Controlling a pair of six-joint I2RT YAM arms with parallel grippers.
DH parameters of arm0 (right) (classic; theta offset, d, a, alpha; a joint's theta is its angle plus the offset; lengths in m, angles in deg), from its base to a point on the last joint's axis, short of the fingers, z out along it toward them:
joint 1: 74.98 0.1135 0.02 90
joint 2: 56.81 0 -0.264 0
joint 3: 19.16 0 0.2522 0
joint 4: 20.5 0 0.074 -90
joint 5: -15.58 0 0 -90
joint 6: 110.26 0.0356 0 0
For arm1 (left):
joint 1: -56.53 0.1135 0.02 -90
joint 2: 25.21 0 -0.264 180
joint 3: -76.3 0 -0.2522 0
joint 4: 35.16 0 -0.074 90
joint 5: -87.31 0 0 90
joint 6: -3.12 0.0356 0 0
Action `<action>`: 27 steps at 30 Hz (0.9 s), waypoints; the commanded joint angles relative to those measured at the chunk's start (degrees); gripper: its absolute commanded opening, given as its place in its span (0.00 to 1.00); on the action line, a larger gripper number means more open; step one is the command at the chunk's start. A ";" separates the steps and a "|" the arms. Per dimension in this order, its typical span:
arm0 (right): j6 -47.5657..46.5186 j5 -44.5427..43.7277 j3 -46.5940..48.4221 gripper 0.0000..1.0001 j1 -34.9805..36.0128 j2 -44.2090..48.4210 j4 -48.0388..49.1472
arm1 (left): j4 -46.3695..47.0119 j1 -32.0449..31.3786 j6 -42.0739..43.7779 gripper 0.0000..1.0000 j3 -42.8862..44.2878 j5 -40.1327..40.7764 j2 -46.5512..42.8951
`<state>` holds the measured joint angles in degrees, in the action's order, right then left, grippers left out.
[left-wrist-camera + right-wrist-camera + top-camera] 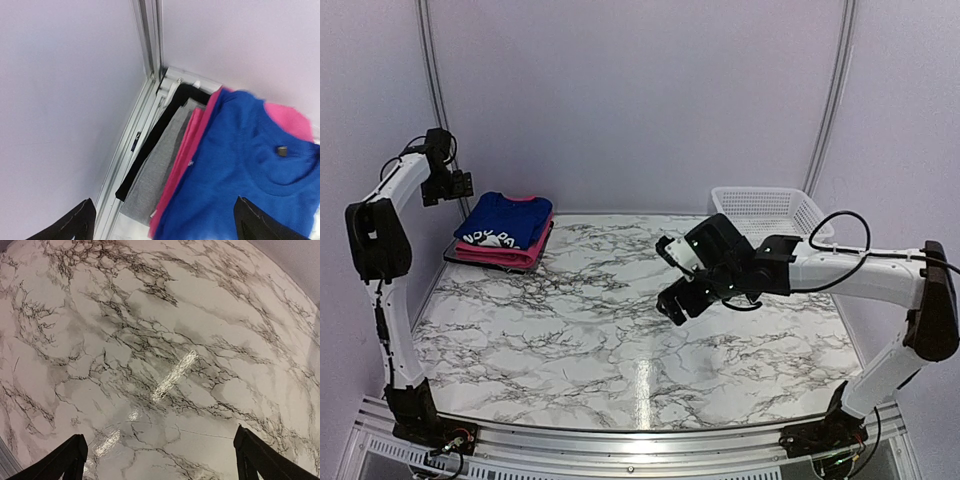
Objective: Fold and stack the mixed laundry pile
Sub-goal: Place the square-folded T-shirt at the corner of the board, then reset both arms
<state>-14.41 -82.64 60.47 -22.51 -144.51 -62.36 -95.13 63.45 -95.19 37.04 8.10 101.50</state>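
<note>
Marbled table (620, 340), lilac walls (640, 100), corner laundry stack (505, 232)

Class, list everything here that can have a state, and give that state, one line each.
Pink garment: folded, lying underneath.
Blue shirt: folded, lying on the pink garment.
Basket: upright, nothing seen inside.
Left tool: open, holding nothing.
Right tool: open, holding nothing.

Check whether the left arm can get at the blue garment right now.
Probably yes. The left end effector hangs open above and beside the blue garment, which tops the pink garment; nothing lies between them, and the right end effector is far off.
</note>
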 commanded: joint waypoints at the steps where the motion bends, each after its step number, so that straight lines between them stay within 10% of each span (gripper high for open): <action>1: 2.03 1.71 0.78 0.99 -4.55 5.43 0.53 | 4.18 0.02 -4.01 0.99 -4.81 -4.45 -9.84; 16: 9.05 14.17 -1.62 0.98 -24.34 16.93 -2.90 | 5.75 -15.29 -2.14 0.99 -24.19 -11.71 -30.24; 27: 18.16 15.77 -16.07 0.98 -24.98 21.90 -0.52 | 9.88 -30.84 -9.01 0.99 -47.08 -9.27 -40.19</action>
<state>-0.73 -68.66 48.12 -47.26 -126.04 -64.30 -88.29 36.21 -100.59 -3.40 -3.33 65.86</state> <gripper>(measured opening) 0.985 0.988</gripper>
